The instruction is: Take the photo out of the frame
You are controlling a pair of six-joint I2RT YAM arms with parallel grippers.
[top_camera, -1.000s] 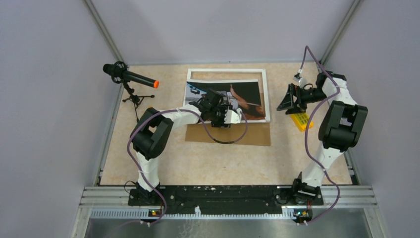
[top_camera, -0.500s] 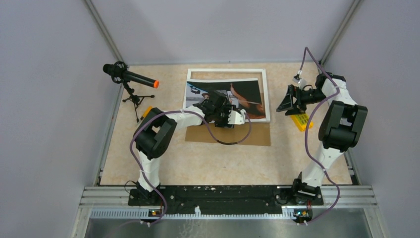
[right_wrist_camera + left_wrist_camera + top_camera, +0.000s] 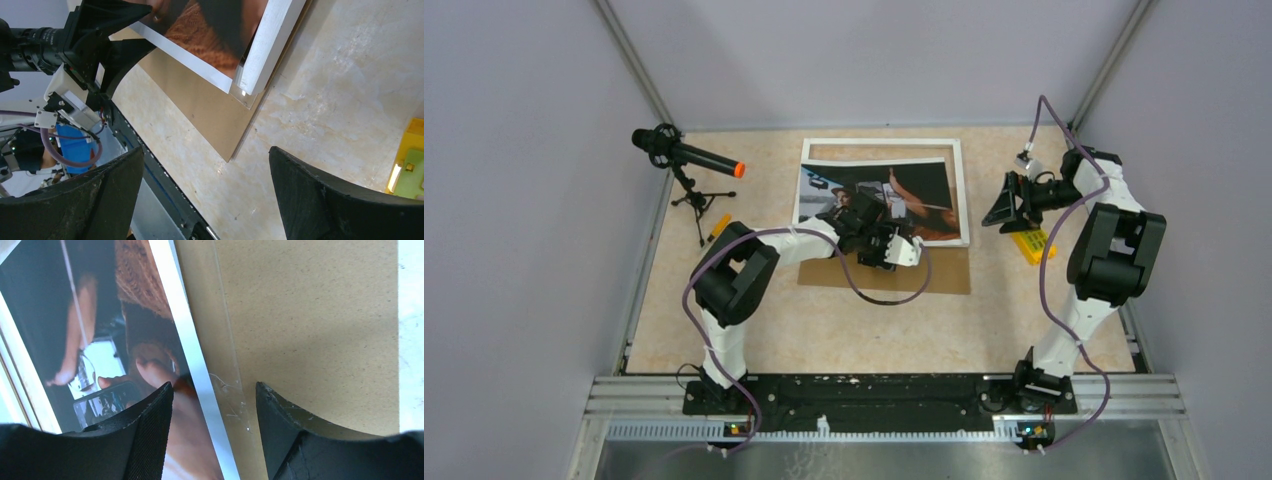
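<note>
The photo (image 3: 904, 190) lies in the frame (image 3: 879, 143) at twelve o'clock on the tabletop (image 3: 824, 320), its edge bordering the backing board (image 3: 944, 270), so the left tool (image 3: 214, 386), spread astride that edge, should pinch it and pull toward six o'clock; the right tool (image 3: 205, 155) hangs unclenched.

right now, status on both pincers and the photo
Left pincer open, over near edge of photo. Right pincer open, empty, right of the frame. Photo flat in frame, not yet out. Brown backing board beneath its near edge.
</note>
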